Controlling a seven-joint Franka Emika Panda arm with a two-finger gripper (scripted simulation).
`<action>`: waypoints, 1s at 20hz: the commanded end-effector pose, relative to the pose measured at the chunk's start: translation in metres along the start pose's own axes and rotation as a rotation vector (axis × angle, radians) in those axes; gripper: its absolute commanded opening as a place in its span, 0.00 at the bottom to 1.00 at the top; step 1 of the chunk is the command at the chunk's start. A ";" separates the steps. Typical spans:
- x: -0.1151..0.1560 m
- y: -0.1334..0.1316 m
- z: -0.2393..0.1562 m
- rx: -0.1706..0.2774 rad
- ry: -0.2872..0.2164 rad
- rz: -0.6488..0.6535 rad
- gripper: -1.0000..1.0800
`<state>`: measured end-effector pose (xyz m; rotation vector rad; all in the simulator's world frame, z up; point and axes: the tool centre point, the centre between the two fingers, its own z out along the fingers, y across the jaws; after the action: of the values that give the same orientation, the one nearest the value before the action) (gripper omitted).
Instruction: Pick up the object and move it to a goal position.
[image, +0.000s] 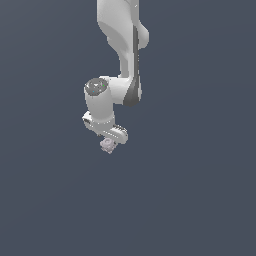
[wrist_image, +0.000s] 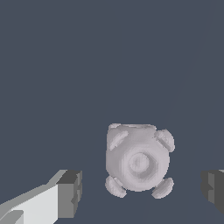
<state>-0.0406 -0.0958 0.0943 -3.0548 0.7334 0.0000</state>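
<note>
The object (wrist_image: 138, 159) is a small, knobbly, pale pinkish-grey ball with rounded bumps at its corners. In the wrist view it lies between my two dark fingertips (wrist_image: 70, 194), with a gap on each side. My gripper (wrist_image: 141, 192) is open around it and does not touch it. In the exterior view the white gripper (image: 108, 142) points down, and the object (image: 107, 146) shows just under the hand, partly hidden by it.
The white arm (image: 122, 55) comes down from the top of the exterior view. The ground is a plain dark blue-grey surface (image: 200, 200) in both views. No goal marker shows.
</note>
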 end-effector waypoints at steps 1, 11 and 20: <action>-0.001 0.005 0.004 0.000 0.000 0.026 0.96; -0.001 0.005 0.020 0.000 0.000 0.026 0.96; -0.001 0.006 0.054 0.000 0.000 0.031 0.96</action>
<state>-0.0452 -0.1002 0.0433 -3.0436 0.7800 0.0024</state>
